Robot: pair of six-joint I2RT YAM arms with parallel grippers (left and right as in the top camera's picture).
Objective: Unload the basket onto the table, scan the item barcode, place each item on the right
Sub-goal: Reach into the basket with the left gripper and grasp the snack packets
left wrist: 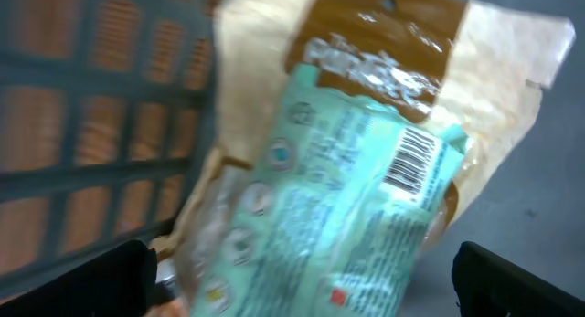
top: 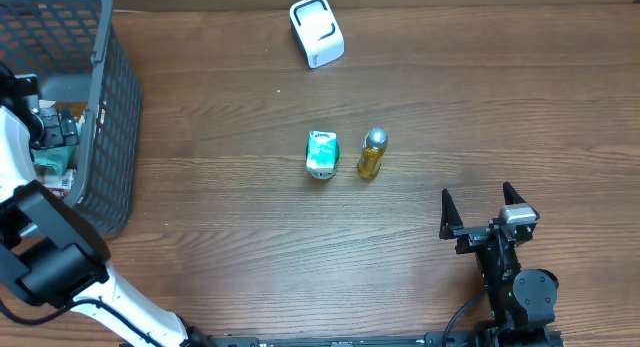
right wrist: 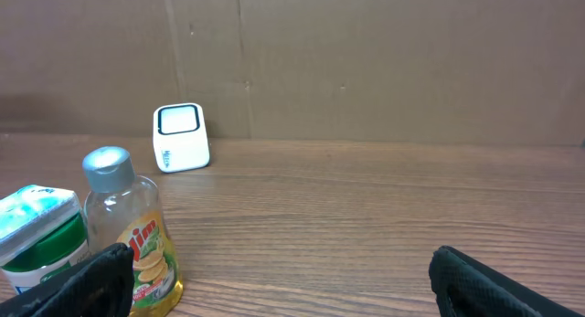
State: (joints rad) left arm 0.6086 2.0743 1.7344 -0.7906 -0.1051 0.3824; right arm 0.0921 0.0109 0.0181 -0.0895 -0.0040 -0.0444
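Your left gripper stands spread wide, its dark fingers at the lower corners of the wrist view. The crinkly beige-and-teal plastic packet lies just beyond and between them, inside the grey mesh plastic basket. Close on the packet's body, I'd judge, leaving its black-and-white barcode, right of centre, uncovered. The white box-shaped scanner sits well apart at the overhead's top centre. Your right gripper hangs spread at lower right.

Blurred mint-green packet with barcode, over tan-and-brown bag, grey basket mesh at left
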